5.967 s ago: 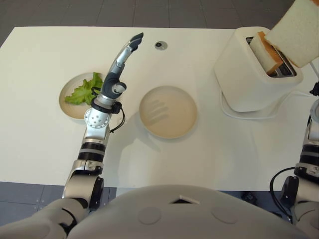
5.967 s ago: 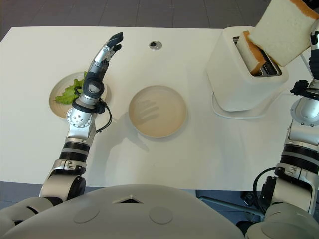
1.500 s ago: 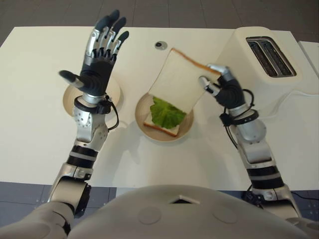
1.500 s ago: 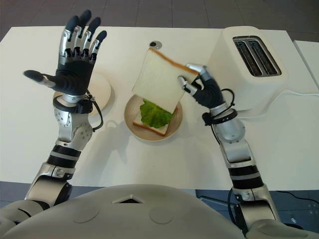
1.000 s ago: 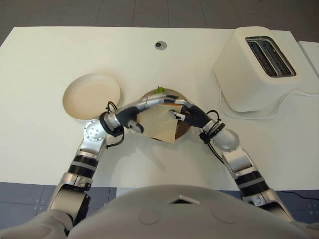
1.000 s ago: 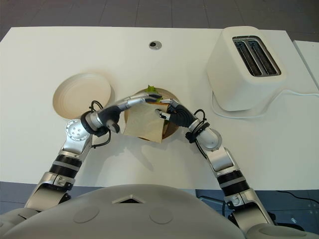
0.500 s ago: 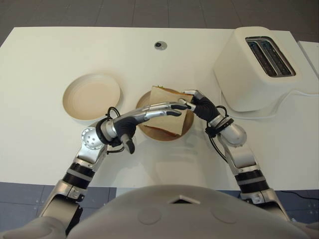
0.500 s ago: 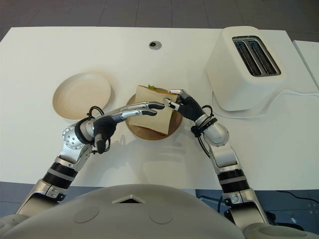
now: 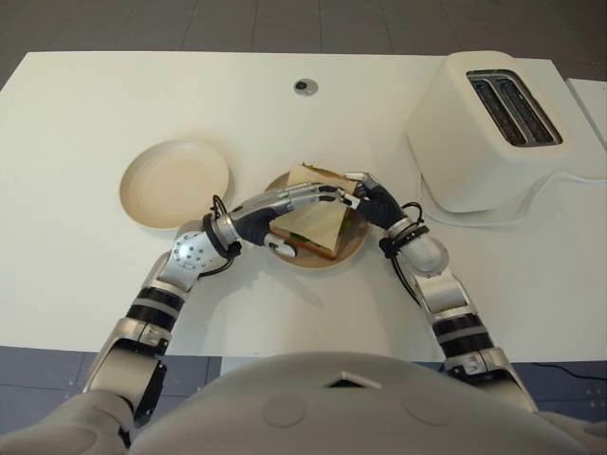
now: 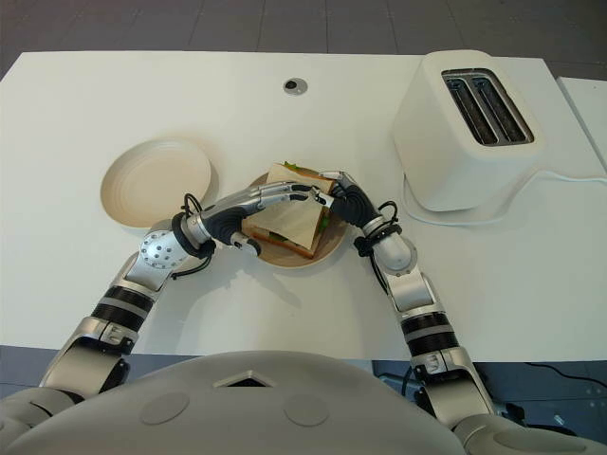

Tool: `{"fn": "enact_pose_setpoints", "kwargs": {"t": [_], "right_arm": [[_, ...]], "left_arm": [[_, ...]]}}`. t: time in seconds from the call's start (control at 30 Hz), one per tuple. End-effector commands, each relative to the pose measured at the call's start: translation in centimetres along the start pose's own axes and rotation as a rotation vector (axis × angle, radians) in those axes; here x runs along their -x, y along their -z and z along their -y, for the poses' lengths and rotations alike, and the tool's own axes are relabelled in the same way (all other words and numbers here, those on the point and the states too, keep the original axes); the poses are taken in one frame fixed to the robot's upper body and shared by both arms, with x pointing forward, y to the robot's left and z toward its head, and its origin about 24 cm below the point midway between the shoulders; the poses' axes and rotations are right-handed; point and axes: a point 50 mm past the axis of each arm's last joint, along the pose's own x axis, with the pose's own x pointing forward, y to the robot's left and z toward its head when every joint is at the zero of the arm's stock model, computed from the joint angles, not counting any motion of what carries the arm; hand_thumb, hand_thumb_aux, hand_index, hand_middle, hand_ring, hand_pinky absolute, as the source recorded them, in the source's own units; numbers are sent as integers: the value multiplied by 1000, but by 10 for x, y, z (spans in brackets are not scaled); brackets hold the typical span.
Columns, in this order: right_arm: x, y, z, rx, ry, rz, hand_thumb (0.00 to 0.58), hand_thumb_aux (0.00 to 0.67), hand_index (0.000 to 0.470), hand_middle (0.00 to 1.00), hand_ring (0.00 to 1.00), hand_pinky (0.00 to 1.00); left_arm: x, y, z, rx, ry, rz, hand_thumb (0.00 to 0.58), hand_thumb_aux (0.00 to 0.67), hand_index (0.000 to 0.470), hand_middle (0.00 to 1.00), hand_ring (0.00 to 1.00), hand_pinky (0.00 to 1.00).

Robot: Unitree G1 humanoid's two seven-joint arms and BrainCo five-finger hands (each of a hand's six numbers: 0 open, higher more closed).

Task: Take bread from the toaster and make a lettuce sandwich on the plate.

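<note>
The top bread slice [image 9: 321, 220], aloft moments ago, is now laid on the stack on the plate [image 9: 351, 248] at mid-tabletop. It is pinched by the right hand [image 9: 375, 201] and pressed by the flat, outstretched left hand [image 9: 275, 210]. Only release is judged left.

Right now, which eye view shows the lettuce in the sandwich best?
The right eye view: green lettuce peeks past the far edge of the top slice. In the left eye view a fainter green tip shows there; more shows along the near and right edges.

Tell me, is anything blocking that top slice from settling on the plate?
Nothing visible does. Held by the right hand, left hand on top, the top slice lies over lettuce on the plate.
</note>
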Motion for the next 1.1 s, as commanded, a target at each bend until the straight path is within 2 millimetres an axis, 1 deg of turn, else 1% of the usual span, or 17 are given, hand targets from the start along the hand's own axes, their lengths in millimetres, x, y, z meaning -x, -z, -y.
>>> {"fn": "enact_pose_setpoints", "kwargs": {"t": [0.03, 0.1, 0.13, 0.2, 0.23, 0.27, 0.3, 0.37, 0.6, 0.7, 0.73, 0.77, 0.8, 0.87, 0.97, 1.03, 1.1], "right_arm": [[9, 16, -16, 97, -125, -80, 580, 670, 470, 1000, 1000, 1000], [8, 17, -10, 134, -106, -83, 580, 670, 470, 1000, 1000, 1000], [7, 16, -6, 137, -83, -81, 0, 0, 0, 1000, 1000, 1000], [2, 11, 4, 93, 5, -62, 0, 0, 0, 941, 941, 941], [-1, 7, 10, 58, 58, -47, 0, 0, 0, 694, 694, 694], [-2, 3, 18, 25, 123, -29, 0, 0, 0, 369, 369, 369], [-3, 0, 29, -10, 193, -11, 0, 0, 0, 129, 129, 129], [-4, -7, 47, -63, 309, 21, 0, 0, 0, 0, 0, 0], [4, -14, 86, -300, 568, 86, 0, 0, 0, 0, 0, 0], [5, -19, 86, -342, 531, 127, 0, 0, 0, 0, 0, 0], [5, -24, 79, -354, 448, 164, 0, 0, 0, 0, 0, 0], [6, -30, 71, -359, 361, 205, 355, 252, 177, 290, 290, 290], [8, -37, 62, -365, 251, 256, 580, 670, 470, 1000, 1000, 1000], [17, -51, 48, -377, 60, 352, 580, 670, 470, 1000, 1000, 1000], [40, -64, 27, -404, -241, 457, 580, 670, 470, 1000, 1000, 1000], [57, -65, 16, -415, -420, 484, 580, 670, 470, 1000, 1000, 1000], [74, -55, 3, -362, -599, 422, 580, 670, 470, 1000, 1000, 1000]], "left_arm": [[10, 10, 29, 37, 184, -78, 0, 0, 0, 0, 0, 0], [12, 10, 39, 51, 253, -81, 0, 0, 0, 0, 0, 0], [13, 11, 44, 54, 285, -90, 0, 0, 0, 0, 0, 0], [17, 15, 52, 61, 347, -118, 0, 0, 0, 0, 0, 0], [19, 16, 55, 62, 370, -131, 0, 0, 0, 0, 0, 0], [20, 18, 56, 60, 387, -145, 0, 0, 0, 0, 0, 0], [21, 21, 57, 55, 399, -161, 0, 0, 0, 0, 0, 0], [22, 24, 58, 46, 410, -185, 0, 0, 0, 0, 0, 0], [21, 32, 61, 15, 413, -231, 0, 0, 0, 0, 0, 0], [7, 24, 36, 3, 217, -148, 0, 0, 0, 0, 0, 0], [-1, 15, 21, 27, 91, -71, 310, 213, 149, 0, 0, 0], [-7, 3, 8, 70, -18, 21, 580, 667, 468, 16, 16, 16], [-8, -16, 1, 148, -64, 150, 580, 670, 470, 1000, 1000, 1000], [-2, -42, -7, 294, -94, 329, 580, 670, 470, 1000, 1000, 1000], [10, -60, 0, 424, 22, 435, 580, 670, 470, 1000, 1000, 1000], [18, -63, 15, 433, 175, 433, 580, 670, 470, 1000, 1000, 1000], [28, -55, 35, 402, 360, 353, 580, 670, 470, 1000, 1000, 1000]]}}
